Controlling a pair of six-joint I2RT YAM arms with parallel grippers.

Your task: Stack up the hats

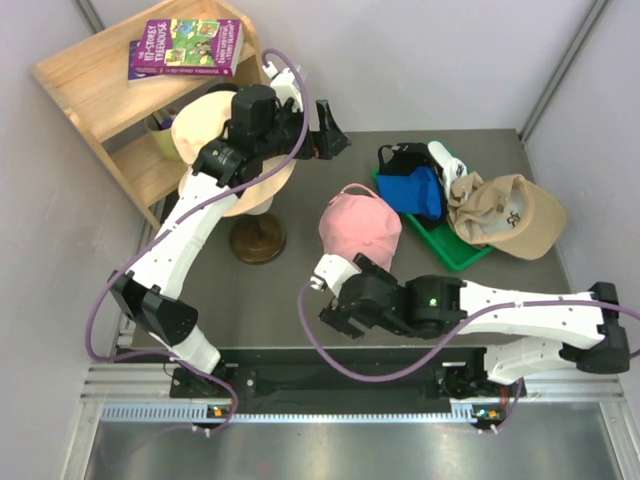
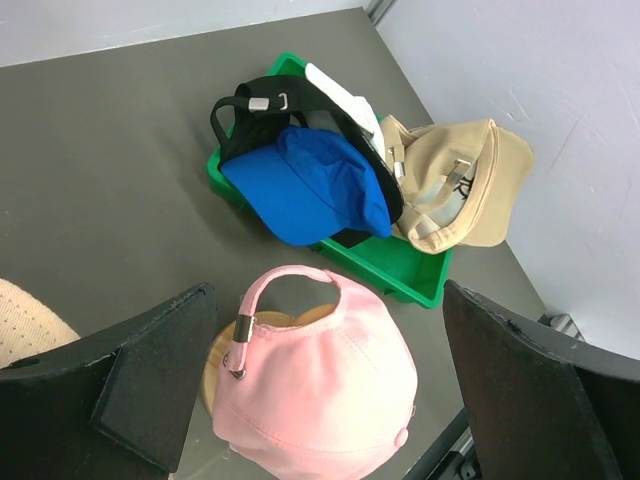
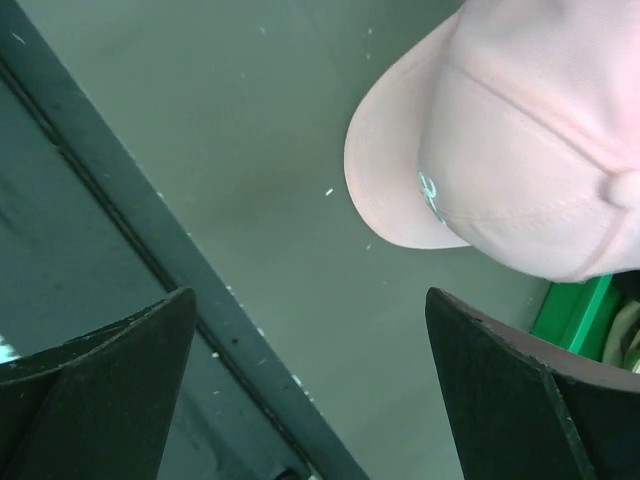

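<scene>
Has right gripper (image 3: 308, 295) open, empty beside pink hat (image 3: 500, 150), left gripper (image 2: 328, 290) open too; seems between picks; next likely needs closing on pink brim.

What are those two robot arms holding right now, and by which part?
Nothing. The left end effector and right end effector are open and empty; neither touches the pink cap.

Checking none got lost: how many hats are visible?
6: pink cap mid-table; blue, black and white caps in the green tray; tan cap beside it; pale hat on the stand. More may be hidden.
</scene>
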